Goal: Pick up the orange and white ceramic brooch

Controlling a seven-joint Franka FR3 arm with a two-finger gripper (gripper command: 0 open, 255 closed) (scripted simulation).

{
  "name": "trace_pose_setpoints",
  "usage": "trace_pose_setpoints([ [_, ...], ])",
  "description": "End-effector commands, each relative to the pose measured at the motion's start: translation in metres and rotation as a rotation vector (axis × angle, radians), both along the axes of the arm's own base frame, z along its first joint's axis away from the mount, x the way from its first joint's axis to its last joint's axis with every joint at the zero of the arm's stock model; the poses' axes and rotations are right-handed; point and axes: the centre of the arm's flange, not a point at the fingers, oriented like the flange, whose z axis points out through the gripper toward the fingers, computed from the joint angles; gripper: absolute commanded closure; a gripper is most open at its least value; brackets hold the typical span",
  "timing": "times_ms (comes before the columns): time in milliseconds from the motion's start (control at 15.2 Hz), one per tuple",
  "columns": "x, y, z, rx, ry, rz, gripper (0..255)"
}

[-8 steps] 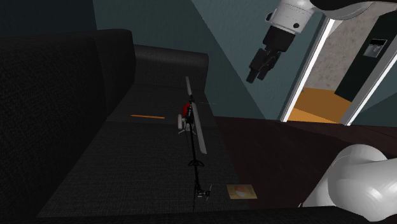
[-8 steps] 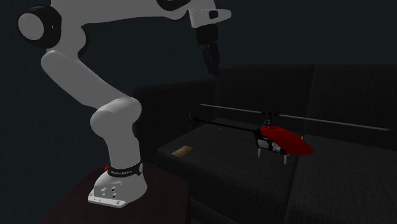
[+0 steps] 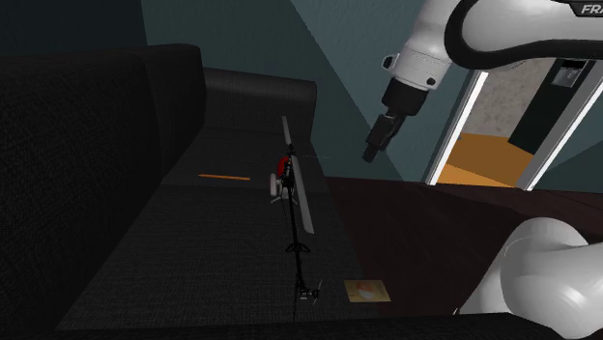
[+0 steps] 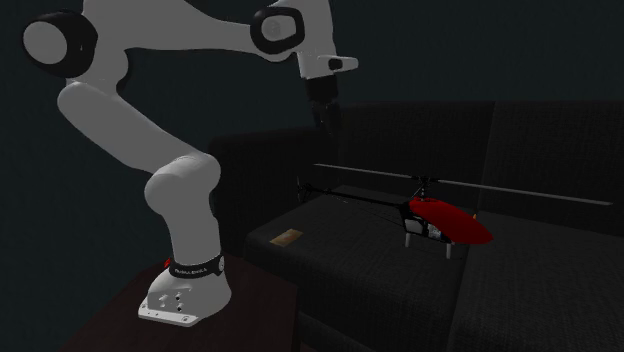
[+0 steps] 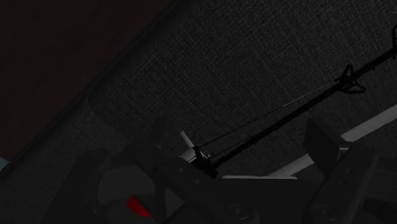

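Gripper [image 3: 372, 152]: fingers apart, empty; lower and further toward the shoulder view's left than before.
Brooch [image 3: 367, 290]: unmoved, flat on the dark sofa seat [image 3: 193, 251], beside the toy helicopter [image 3: 283, 177] tail.

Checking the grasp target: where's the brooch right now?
Brooch lies flat on the dark sofa seat, low in the shoulder view, just right of the helicopter's tail.

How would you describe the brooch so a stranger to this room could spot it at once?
Find the dark sofa and go to the seat end nearest the robot's base. Past the tail of the red toy helicopter lies the brooch. It is a small, flat, pale orange rectangle, unlike the tall helicopter and the long thin orange strip.
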Motion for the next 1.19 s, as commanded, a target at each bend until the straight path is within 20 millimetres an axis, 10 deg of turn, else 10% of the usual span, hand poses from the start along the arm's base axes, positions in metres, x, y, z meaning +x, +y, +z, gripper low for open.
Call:
trace_pose_setpoints([
  [0,-0.003,0.014,-0.022,-0.008,0.012,0.041,0],
  [1122,-0.059,0.099,-0.216,-0.074,0.116,0.383,0],
])
